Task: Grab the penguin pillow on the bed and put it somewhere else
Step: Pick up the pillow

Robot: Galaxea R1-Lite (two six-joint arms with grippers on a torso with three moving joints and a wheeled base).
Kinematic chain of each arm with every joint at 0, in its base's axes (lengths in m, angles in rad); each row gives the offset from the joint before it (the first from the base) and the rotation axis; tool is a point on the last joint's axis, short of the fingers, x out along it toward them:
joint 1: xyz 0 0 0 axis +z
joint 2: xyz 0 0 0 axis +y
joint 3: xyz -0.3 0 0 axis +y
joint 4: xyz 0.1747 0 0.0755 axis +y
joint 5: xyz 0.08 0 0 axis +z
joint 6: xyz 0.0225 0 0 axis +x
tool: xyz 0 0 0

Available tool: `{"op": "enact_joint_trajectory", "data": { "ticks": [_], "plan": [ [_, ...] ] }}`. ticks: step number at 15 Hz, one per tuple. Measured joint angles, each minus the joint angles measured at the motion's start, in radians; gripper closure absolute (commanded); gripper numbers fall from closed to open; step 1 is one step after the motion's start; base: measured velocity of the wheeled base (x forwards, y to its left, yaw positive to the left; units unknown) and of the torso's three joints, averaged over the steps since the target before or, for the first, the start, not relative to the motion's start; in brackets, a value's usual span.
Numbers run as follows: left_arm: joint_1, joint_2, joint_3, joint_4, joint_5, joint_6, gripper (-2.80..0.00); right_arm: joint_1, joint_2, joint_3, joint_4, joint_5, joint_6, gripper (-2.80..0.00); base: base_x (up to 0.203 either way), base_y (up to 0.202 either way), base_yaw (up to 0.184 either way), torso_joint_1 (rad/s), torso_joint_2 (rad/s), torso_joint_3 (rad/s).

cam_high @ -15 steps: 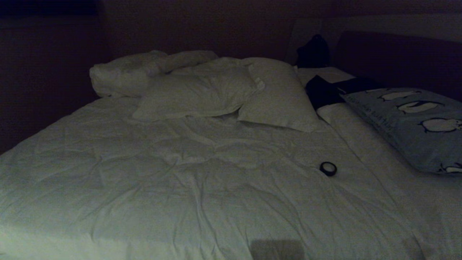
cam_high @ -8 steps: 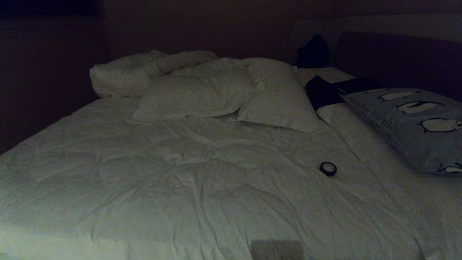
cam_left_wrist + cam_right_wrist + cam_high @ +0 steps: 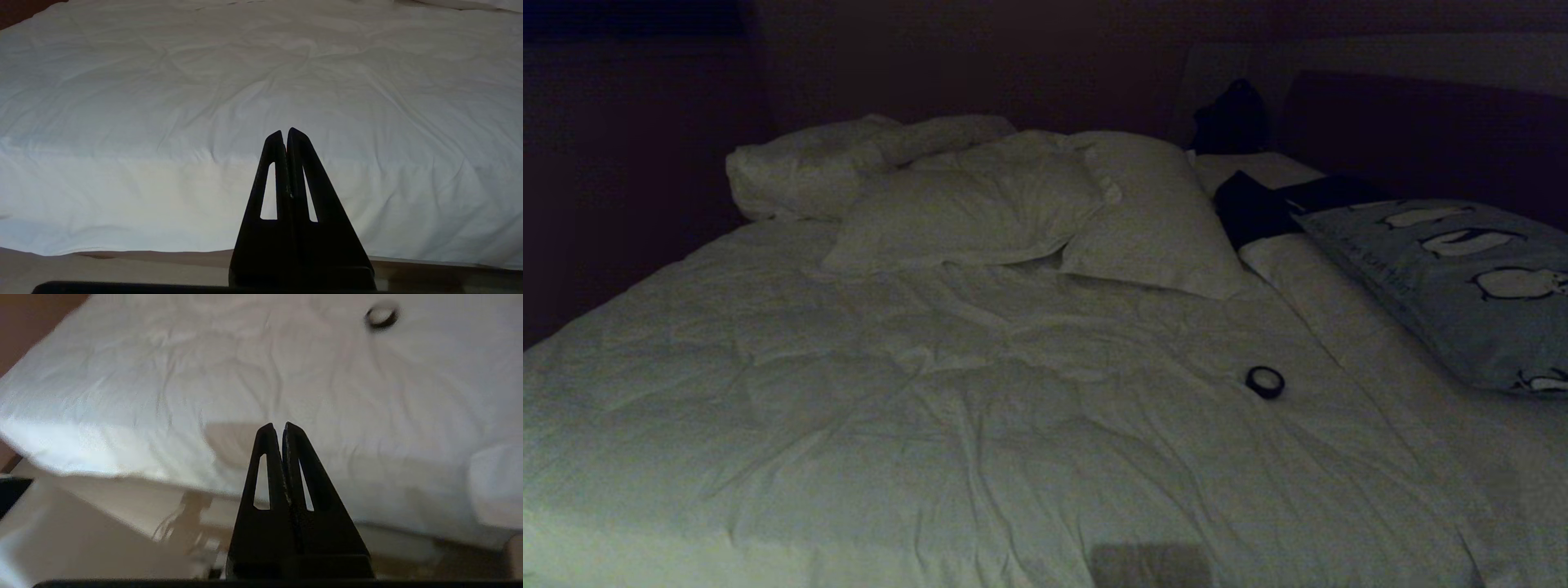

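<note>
The penguin pillow (image 3: 1462, 278) is seen untouched at the far right of the bed (image 3: 931, 425), near a tape roll (image 3: 1264, 381), while the left gripper (image 3: 284, 132) and right gripper (image 3: 276, 426) are held clenched and empty at the bed's near edge, apparently before any reach.

we see penguin pillow (image 3: 1462, 282) on bed (image 3: 866, 425) far right | plain pillows (image 3: 1013, 208) at head, left of it | tape ring (image 3: 1265, 381) on duvet between

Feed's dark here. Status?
Left gripper and right gripper shut, empty, short of the bed. Penguin pillow untouched, far right. Small dark ring on duvet.
</note>
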Motion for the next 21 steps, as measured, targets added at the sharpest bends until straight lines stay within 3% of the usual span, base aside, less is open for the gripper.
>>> {"op": "enact_joint_trajectory", "data": {
  "ticks": [4, 8, 12, 15, 21],
  "plan": [
    [0.0, 0.0, 0.0, 0.0, 0.0, 0.0, 0.0, 0.001, -0.079, 0.041, -0.098, -0.111, -0.022, 0.0, 0.0, 0.0, 0.0, 0.0, 0.0, 0.0],
    [0.0, 0.0, 0.0, 0.0, 0.0, 0.0, 0.0, 0.002, -0.146, 0.117, -0.188, -0.264, -0.096, 0.0, 0.0, 0.0, 0.0, 0.0, 0.0, 0.0],
    [0.0, 0.0, 0.0, 0.0, 0.0, 0.0, 0.0, 0.002, -0.163, 0.221, -0.274, -0.364, -0.158, 0.0, 0.0, 0.0, 0.0, 0.0, 0.0, 0.0],
    [0.0, 0.0, 0.0, 0.0, 0.0, 0.001, 0.0, 0.001, -0.165, 0.3, -0.353, -0.39, -0.204, 0.0, 0.0, 0.0, 0.0, 0.0, 0.0, 0.0],
    [0.0, 0.0, 0.0, 0.0, 0.0, 0.0, 0.0, 0.001, -0.165, 0.384, -0.435, -0.366, -0.259, 0.0, 0.0, 0.0, 0.0, 0.0, 0.0, 0.0]
  ]
}}
